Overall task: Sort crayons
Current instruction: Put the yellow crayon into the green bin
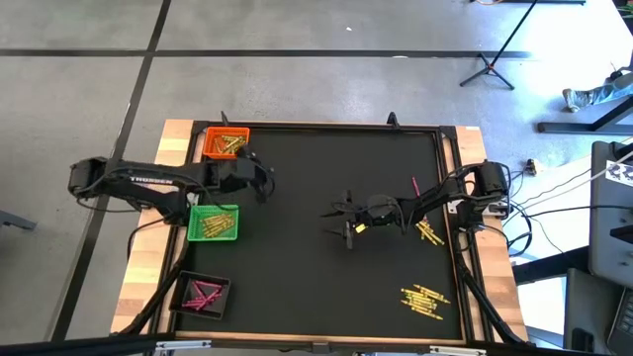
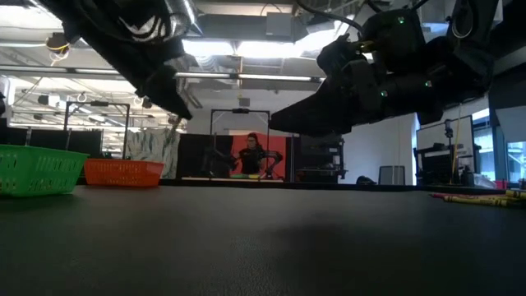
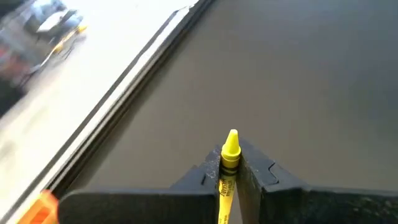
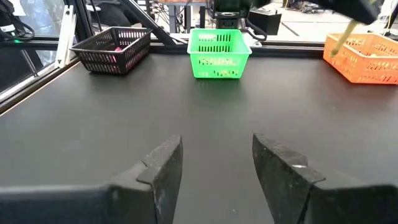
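Clenched on a yellow crayon (image 3: 229, 163) near the orange tray (image 1: 226, 143), left end effector (image 1: 259, 180); right end effector (image 4: 216, 167) released; thin stick liable to slip.

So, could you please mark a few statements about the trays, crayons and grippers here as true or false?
1. The left gripper is shut on a yellow crayon. True.
2. The right gripper holds a crayon. False: its fingers stand open with nothing between them.
3. The green tray sits between the orange tray and the black tray. True.
4. The loose crayons lie beside the left arm. False: they lie on the right arm's side.
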{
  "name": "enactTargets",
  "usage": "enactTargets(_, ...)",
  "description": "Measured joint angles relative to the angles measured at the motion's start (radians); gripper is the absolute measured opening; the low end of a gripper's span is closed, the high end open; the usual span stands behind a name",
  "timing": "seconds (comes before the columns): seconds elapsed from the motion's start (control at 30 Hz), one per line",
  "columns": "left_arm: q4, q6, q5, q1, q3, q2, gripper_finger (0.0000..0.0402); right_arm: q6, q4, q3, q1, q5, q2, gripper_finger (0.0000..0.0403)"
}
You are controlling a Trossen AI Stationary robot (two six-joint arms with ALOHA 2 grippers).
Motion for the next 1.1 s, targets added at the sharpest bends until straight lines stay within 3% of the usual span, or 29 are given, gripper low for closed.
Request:
enactTargets(0.4, -0.398, 0.027, -0.128, 0.254, 0.2, 0.032, 0.001, 0.0, -0.021, 0.0, 0.0, 0.001, 0.0, 0.0193)
enactTargets(0.73, -0.402, 0.122, -0.135, 0.478, 0.201, 0.135, 0.001, 0.0, -0.043, 0.0, -0.001, 0.001, 0.0, 0.0193)
enactTargets(1.1, -0.377, 0.144, -0.133, 0.586, 0.201, 0.328, 0.001, 0.0, -0.044, 0.0, -0.001, 0.001, 0.0, 0.0193)
